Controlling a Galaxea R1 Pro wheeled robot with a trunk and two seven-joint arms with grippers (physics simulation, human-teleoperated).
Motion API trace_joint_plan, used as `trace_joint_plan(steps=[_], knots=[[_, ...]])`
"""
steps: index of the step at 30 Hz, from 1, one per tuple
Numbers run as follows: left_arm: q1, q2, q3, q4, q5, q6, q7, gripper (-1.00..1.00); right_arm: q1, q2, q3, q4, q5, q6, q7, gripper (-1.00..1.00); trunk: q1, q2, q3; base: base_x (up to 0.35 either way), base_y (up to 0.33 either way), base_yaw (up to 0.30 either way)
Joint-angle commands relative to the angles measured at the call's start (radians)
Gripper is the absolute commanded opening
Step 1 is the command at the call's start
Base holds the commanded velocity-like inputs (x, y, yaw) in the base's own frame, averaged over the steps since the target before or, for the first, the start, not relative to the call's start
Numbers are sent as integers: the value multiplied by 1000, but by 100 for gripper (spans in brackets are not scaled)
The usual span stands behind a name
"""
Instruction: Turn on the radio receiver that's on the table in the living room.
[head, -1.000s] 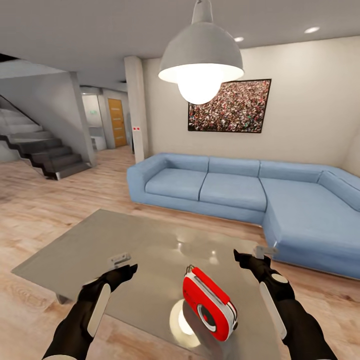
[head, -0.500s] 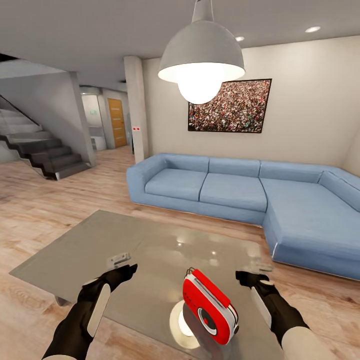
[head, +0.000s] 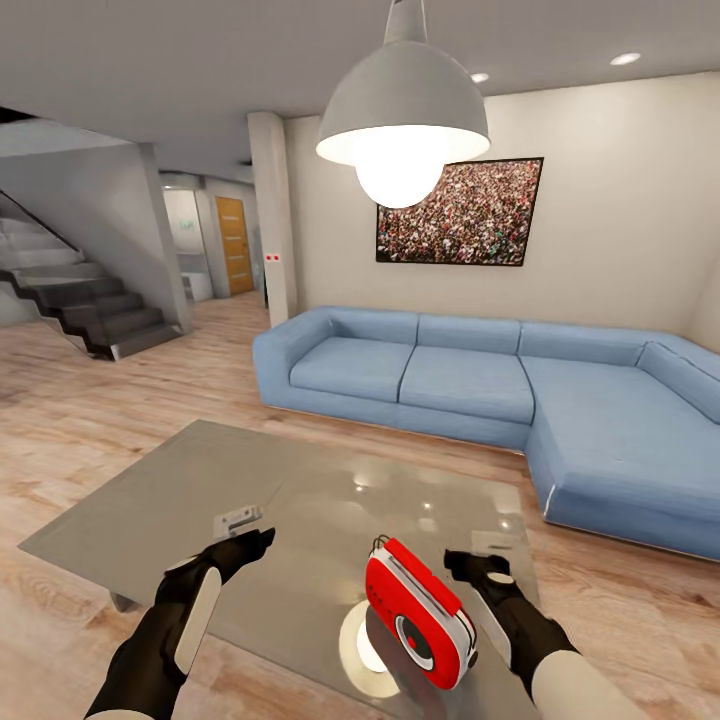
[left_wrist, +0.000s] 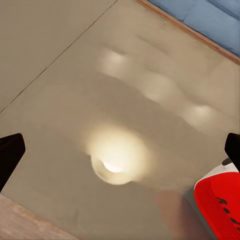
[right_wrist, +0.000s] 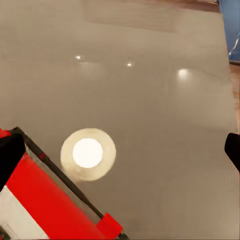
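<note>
Glossy grey table (head: 200, 480) top w/ reflections; radio receiver (head: 420, 612) smooth red plastic; wood plank floor (head: 70, 400).

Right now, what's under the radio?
The radio receiver stands on the table, on its glossy grey top, beside the lamp's bright reflection. The patch of tabletop right beneath the radio is covered by its body.

Home living room (head: 90, 400): sofa (head: 480, 375), stairs (head: 90, 300)

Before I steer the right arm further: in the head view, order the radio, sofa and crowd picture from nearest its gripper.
From the right gripper:
1. Radio receiver, just to its left on the table.
2. Sofa, beyond the table.
3. Crowd picture, on the far wall.
</note>
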Motion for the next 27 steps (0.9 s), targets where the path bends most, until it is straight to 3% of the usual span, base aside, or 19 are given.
trace_joint_plan(steps=[1,6,8,18,22,27], knots=[[0,0,0,0,0,0,0,100,-1,13,5,0,10,-1,0,100,0,0,0,0,0,0],[0,0,0,0,0,0,0,100,-2,37,18,0,94,-20,3,100,0,0,0,0,0,0],[1,0,0,2,0,0,0,100,-2,38,20,0,108,-39,7,100,0,0,0,0,0,0],[0,1,1,19,0,-31,0,100,-2,39,21,12,115,-54,16,100,0,0,0,0,0,0],[1,2,2,21,0,-32,0,100,-2,42,22,58,114,-53,21,100,0,0,0,0,0,0],[0,2,3,22,0,-32,0,100,-2,42,23,72,113,-53,124,100,0,0,0,0,0,0]])
